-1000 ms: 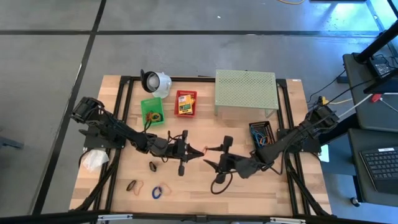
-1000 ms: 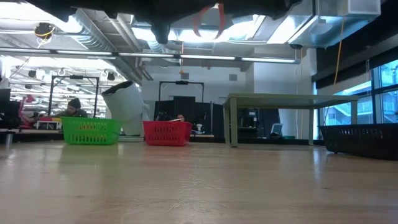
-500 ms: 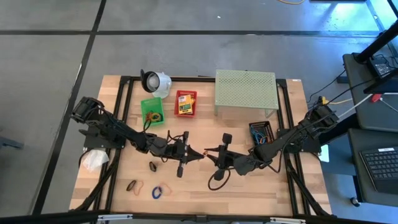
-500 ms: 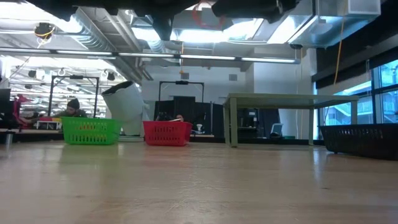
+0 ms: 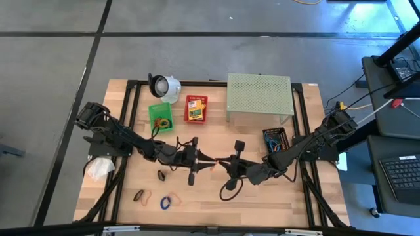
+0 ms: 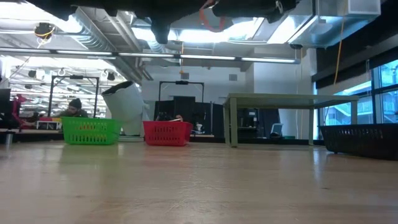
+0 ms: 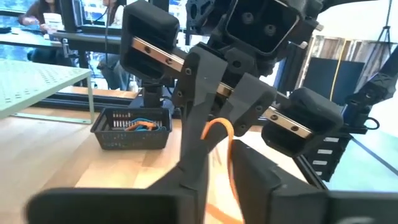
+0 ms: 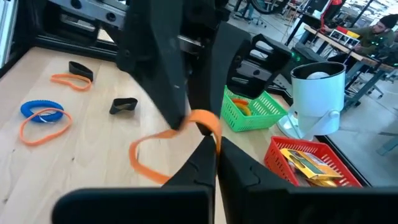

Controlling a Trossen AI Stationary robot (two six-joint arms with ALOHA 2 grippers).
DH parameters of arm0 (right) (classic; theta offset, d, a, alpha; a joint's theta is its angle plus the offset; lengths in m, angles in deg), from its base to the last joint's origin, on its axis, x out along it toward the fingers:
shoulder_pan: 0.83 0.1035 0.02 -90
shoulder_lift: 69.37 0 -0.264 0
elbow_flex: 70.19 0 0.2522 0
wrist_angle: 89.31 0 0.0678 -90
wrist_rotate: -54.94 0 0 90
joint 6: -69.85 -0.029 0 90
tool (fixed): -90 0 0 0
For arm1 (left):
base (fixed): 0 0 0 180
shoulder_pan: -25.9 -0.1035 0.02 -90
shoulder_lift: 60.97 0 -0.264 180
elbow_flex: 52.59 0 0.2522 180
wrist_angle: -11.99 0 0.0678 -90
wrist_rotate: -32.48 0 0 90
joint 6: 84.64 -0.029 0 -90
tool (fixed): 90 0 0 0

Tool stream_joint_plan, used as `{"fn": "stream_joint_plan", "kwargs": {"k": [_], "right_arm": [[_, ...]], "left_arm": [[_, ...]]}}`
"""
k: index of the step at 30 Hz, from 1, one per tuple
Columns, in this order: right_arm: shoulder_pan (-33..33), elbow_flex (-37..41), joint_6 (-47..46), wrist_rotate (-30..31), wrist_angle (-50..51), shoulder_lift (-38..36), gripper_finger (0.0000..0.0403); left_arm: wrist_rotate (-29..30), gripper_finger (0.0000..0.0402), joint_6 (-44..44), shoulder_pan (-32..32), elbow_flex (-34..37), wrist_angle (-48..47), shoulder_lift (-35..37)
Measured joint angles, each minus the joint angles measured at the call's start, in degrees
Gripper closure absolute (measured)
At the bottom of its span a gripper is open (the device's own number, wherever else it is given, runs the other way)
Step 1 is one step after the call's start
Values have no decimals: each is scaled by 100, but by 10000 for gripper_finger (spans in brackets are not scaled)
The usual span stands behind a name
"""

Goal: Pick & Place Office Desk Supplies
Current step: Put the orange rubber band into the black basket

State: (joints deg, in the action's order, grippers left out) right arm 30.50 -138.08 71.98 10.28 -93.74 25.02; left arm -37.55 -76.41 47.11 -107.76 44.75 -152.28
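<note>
One thin orange rubber band (image 8: 186,134) — limp loop, pinched by clenched right end effector (image 8: 214,146), left end effector (image 7: 214,146) grip unclear.

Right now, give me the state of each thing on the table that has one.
orange rubber band: off the table, pinched by the right gripper.
right gripper: shut on that band.
left gripper: meeting the right gripper mid-table.
green basket: upright, items inside.
red basket: upright, holding a crayon box.
black basket: upright, items inside.
blue band: loose on the table.
</note>
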Motion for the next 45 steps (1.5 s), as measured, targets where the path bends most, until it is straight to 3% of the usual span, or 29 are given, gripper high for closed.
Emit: {"fn": "stream_joint_plan", "kwargs": {"k": [8, 13, 19, 25, 29, 37, 45], "right_arm": [[0, 0, -180, 347, 78, -8, 401], [-17, 2, -880, 532, 796, -264, 402], [-70, 2, -2398, 831, 2535, -783, 402], [-81, 2, -4693, 1047, 4928, -1226, 402], [-76, 45, -6044, 1170, 6243, -1320, 403], [-203, 1027, -7709, 556, 6862, -1824, 403], [-199, 1684, -8580, 145, 7017, -2745, 403]], "left_arm": [[67, 225, 155, 171, 0, -1, 244], [400, 194, 146, 422, 2, -374, 641], [1290, 209, -318, 828, 2, -1524, 1269], [2317, 238, -450, 1134, 7, -2398, 1617], [2660, 252, -518, 1192, 7, -2719, 1663], [3499, 255, -337, 1192, 11, -2891, 1663], [3739, 249, -276, 1196, 11, -3165, 1663]]}}
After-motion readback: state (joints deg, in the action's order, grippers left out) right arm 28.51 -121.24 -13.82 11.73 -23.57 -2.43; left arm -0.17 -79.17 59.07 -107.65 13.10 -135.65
